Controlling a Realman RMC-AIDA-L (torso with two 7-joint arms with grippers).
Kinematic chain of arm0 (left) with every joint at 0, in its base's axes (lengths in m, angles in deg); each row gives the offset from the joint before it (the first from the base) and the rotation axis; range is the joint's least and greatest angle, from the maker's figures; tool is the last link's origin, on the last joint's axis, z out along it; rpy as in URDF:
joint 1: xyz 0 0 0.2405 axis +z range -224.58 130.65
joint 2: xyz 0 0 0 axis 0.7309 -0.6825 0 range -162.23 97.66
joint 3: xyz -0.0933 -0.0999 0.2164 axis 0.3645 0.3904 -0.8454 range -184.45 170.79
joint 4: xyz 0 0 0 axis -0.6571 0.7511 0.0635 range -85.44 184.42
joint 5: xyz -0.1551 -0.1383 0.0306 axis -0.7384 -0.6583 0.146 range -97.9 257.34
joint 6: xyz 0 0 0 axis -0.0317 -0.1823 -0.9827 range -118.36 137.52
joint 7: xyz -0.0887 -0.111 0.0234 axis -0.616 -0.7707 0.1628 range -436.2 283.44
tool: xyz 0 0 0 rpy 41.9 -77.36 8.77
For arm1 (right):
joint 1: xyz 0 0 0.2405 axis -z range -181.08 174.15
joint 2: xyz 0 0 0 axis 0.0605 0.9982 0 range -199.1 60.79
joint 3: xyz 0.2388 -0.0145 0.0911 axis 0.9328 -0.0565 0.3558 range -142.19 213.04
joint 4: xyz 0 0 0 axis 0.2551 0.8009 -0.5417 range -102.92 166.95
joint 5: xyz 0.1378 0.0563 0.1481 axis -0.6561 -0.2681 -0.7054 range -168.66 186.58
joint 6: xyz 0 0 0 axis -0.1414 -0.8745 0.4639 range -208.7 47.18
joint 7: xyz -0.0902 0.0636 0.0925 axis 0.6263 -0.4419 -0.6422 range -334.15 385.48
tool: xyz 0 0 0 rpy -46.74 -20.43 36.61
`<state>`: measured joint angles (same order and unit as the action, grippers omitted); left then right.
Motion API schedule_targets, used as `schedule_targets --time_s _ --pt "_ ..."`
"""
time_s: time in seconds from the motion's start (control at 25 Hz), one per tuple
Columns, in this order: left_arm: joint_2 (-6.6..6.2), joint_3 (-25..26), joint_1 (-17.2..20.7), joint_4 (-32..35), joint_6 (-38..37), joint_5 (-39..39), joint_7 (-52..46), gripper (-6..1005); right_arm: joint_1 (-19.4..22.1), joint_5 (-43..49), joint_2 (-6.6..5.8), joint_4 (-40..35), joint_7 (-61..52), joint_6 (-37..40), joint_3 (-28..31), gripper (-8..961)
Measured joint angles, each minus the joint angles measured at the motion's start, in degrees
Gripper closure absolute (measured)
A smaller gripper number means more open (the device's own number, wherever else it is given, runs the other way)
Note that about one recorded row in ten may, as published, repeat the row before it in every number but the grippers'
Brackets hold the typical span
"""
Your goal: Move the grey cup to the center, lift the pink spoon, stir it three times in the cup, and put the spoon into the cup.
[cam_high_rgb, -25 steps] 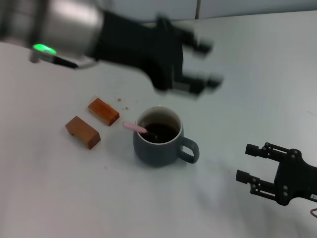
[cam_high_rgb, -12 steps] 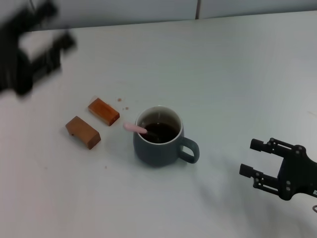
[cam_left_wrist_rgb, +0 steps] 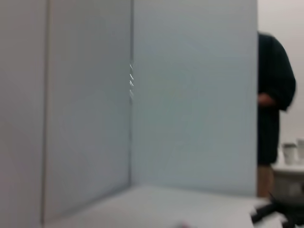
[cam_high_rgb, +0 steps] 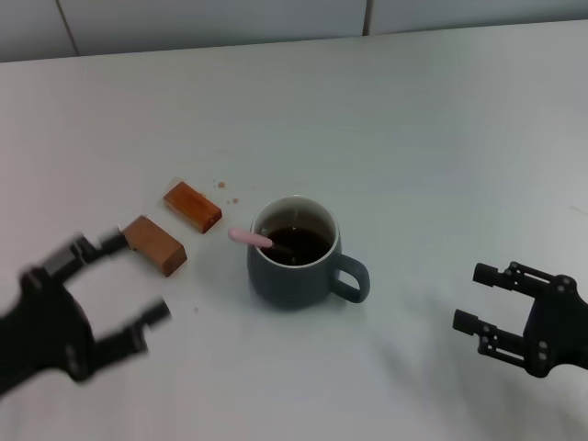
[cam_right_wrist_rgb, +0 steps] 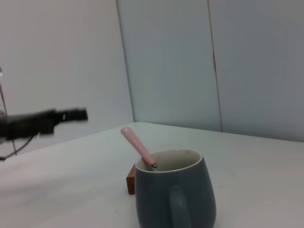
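Both sets of jaws stand spread and empty: left gripper [cam_high_rgb: 115,287] at eight o'clock of the cup [cam_high_rgb: 296,257], right gripper [cam_high_rgb: 478,297] at four. The spoon [cam_high_rgb: 254,238] leans inside the cup mid-table; only parking seems left.

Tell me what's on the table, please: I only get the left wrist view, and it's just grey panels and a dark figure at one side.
Observer: A grey cup stands mid-table with dark liquid inside.
Operator: Is anything in the cup?
Observer: Yes, the pink spoon leans in it, its handle sticking out over the rim towards two wooden blocks.
Operator: Where are the claws?
Observer: The left claw hangs open near the closer block, holding nothing.
Operator: And the other one?
Observer: The right claw is open too, off to the cup's handle side and well apart from it.
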<state>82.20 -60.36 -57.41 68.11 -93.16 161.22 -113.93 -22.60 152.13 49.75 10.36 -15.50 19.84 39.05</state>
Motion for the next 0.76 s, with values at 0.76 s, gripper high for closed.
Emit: schedule_targets --time_s 0.76 --pt "3.21 0.5 -0.21 -1.4 7.53 9.46 5.07 150 0.95 0.3 0.09 0.38 2.21 0.43 -0.52 269"
